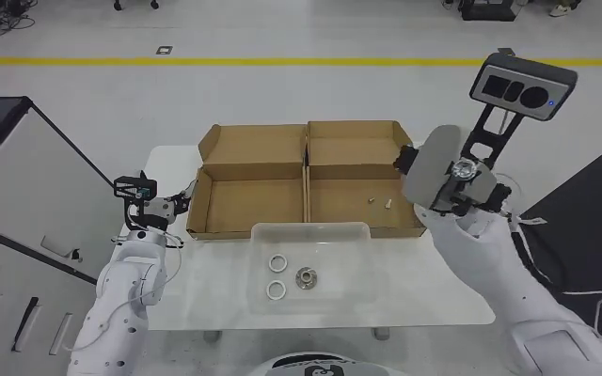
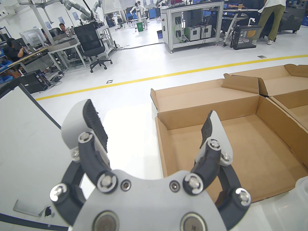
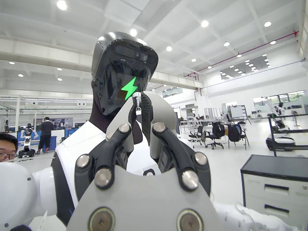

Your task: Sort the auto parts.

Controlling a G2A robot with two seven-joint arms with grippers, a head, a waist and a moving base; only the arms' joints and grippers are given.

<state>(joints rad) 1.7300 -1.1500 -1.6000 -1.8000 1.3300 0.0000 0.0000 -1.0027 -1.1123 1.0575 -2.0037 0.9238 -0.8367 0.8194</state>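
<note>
My right gripper is raised high over the table's right side, fingers pointing up at the head, and is shut on a small threaded metal part. My left gripper stands open with nothing between its fingers, just outside the left wall of the left cardboard box. A clear plastic bin at the table's front middle holds two white rings and a metal flanged part. The right cardboard box has two small pale parts on its floor.
Both boxes sit side by side at the back of the white table, flaps open toward the far side. A grey drawer cabinet stands beside the table's left end. A dark cabinet stands on the floor behind the right arm.
</note>
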